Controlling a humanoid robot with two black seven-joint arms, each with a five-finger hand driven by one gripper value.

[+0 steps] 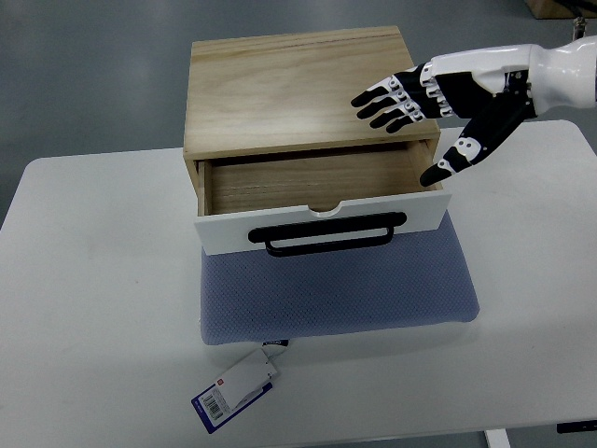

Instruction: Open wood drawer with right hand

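Top view. The right hand point(420, 112) enters from the right edge and hovers over the right rear part of the box point(298, 89), fingers point(387, 98) extended and spread toward the left, thumb point(457, 159) pointing down and forward toward the right end of the drawer point(317, 187). The hand is released and grasps nothing; whether the thumb tip touches the drawer's right corner cannot be told.

The wooden box stands on a blue-grey pad point(336, 289) at the middle of the white table point(93, 280). Its drawer is pulled partway out toward the camera, showing a bare wood floor inside. The drawer's long axis runs left to right, slightly rising to the right; its white front panel point(420, 213) faces the near table edge and carries a black bar handle point(326, 233) lying parallel to that axis. A tag point(233, 390) with a barcode lies on the table just beyond the pad's near left corner.
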